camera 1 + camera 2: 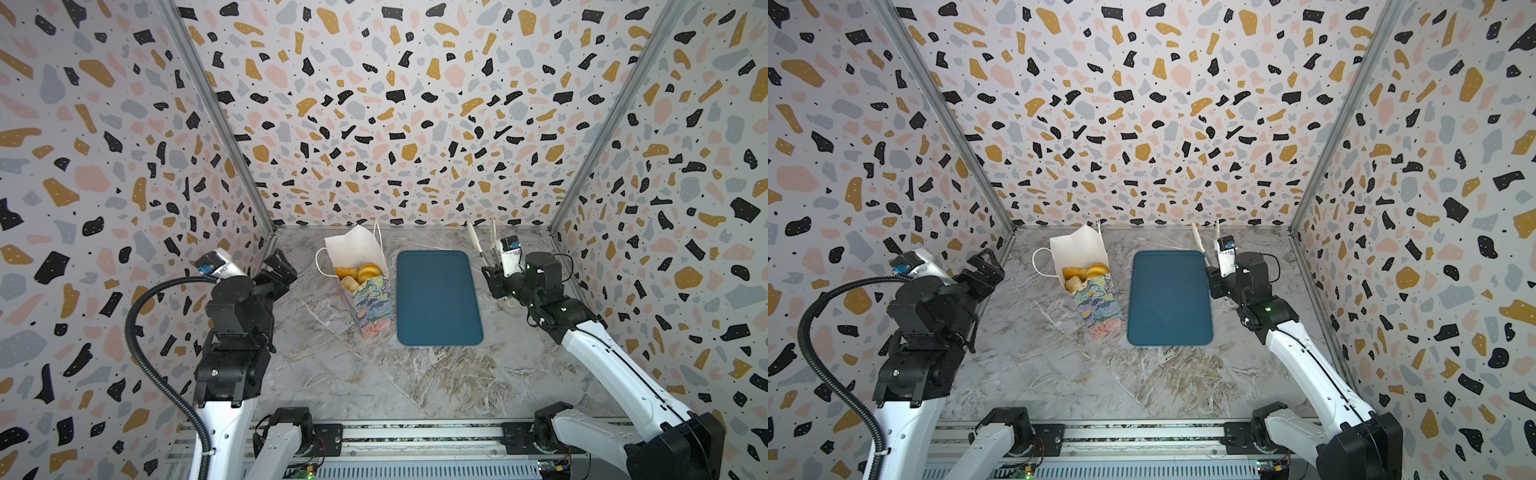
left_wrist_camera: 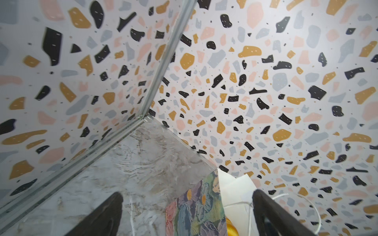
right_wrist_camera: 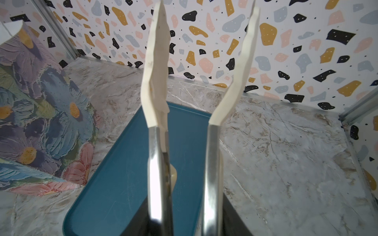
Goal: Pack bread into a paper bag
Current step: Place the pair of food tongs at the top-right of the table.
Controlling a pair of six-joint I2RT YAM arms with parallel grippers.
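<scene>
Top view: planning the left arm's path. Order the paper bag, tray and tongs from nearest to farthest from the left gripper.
1. The paper bag, just right of the left gripper.
2. The tray, past the bag, centre.
3. The tongs, farthest, on the right side.

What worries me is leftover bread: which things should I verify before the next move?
1. Tray bare of bread: ok.
2. Paper bag upright, mouth open: ok.
3. Bread inside the bag: ok; full count: cannot tell.
4. Left claw open, apart from the bag: ok.
5. Tongs gripped by right claw, tips empty: ok.
6. Tabletop, no stray pieces visible: ok.
</scene>
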